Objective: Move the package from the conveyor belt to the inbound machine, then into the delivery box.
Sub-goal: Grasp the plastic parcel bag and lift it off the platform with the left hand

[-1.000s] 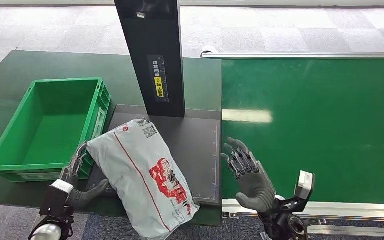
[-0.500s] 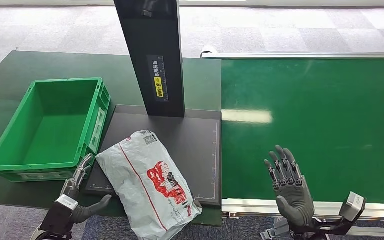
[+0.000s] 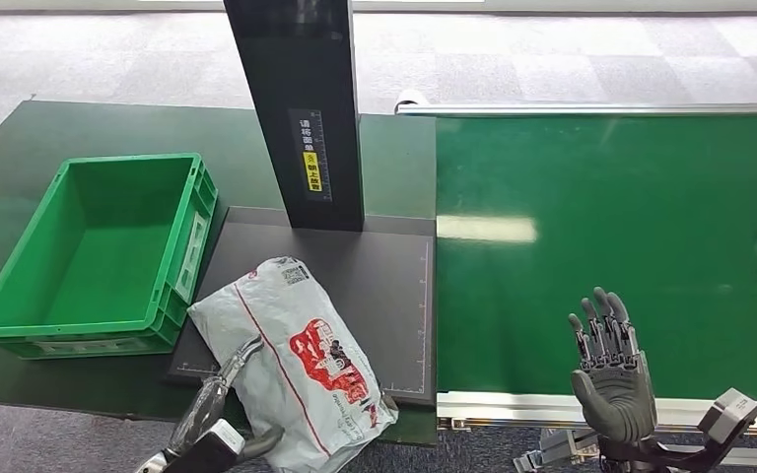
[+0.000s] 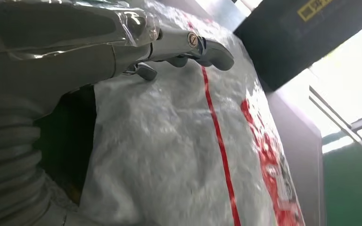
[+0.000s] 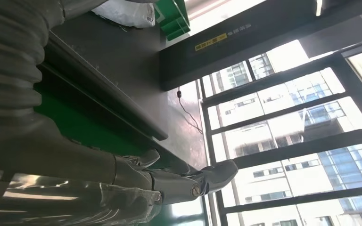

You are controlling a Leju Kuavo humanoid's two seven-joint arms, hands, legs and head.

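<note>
Grey carpet squares are covering the floor (image 3: 572,59) behind a dark green surface (image 3: 20,148). A green box (image 3: 20,320) is sitting on the left side of that surface, and nothing is lying inside it. Just beside the box, a flat black machine plate (image 3: 384,286) is lying with a tall black post (image 3: 301,108) standing at its back. A grey package (image 3: 291,370) with red marks is lying on the front left part of the plate, and its near end is hanging over the front edge. The left robot hand (image 3: 222,389) is touching the package's near left side, with its fingers (image 4: 207,47) lying along the bag; it is not gripping the bag. On the right, a bright green belt (image 3: 611,246) is stretching away. The right robot hand (image 3: 611,379) is staying up over the belt's front edge, with fingers apart and holding nothing.
</note>
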